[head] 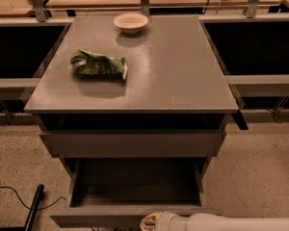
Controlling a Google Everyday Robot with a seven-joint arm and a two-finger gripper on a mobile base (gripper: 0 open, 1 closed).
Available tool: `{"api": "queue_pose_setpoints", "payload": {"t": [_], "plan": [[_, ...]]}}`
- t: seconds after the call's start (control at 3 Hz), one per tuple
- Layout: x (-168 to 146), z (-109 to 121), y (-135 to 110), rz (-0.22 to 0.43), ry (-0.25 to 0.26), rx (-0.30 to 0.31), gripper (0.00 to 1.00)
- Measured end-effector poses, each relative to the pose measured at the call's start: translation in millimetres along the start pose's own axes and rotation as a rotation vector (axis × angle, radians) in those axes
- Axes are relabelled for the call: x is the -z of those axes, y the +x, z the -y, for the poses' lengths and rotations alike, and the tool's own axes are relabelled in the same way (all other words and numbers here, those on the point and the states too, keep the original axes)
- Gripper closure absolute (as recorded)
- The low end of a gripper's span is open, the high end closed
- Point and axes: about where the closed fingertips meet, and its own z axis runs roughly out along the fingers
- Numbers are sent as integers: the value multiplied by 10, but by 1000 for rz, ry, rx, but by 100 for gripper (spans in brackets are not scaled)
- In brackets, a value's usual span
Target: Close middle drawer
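The middle drawer (135, 189) of the grey cabinet is pulled far out toward me, and its shallow box is open and empty. Its flat front panel (101, 217) lies at the bottom edge of the view. The grey drawer front above it (132, 143) stands out only slightly. My gripper (150, 222) shows only as a pale tip at the end of my white arm (231, 223). The arm comes in from the bottom right. The tip sits right at the middle drawer's front panel, near its centre; contact cannot be made out.
On the cabinet top (183, 76) lie a green snack bag (98, 64) at the left and a white bowl (130, 22) at the far edge. Dark recesses flank the cabinet. A black cable and post (33, 208) lie on the speckled floor at bottom left.
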Motion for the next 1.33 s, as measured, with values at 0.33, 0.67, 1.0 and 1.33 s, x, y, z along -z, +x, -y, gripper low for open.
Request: {"api": "queue_pose_setpoints", "payload": {"t": [0.33, 0.67, 1.0, 1.33], "plan": [[-119, 175, -29, -5, 16, -4, 100], [-210, 309, -89, 40, 6, -24, 100], [-239, 395, -147, 58, 6, -31, 100], [-298, 490, -177, 38, 32, -1, 100]]}}
